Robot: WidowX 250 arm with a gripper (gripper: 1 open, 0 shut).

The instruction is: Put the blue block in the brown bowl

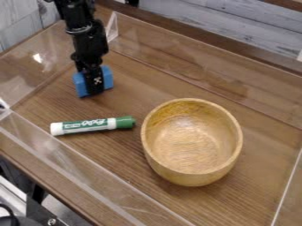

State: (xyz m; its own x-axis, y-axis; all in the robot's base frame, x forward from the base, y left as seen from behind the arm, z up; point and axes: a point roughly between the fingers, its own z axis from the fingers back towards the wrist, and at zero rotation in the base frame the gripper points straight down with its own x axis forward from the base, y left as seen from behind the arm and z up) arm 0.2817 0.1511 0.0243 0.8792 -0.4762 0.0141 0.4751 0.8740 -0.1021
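End effector (90, 76) clenched on the blue block (94, 81), partly hiding it.

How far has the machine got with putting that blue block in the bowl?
The end effector is down at the blue block and looks closed on it. No lift can be made out. The brown bowl has nothing in it, so carrying the block over and releasing it remain.
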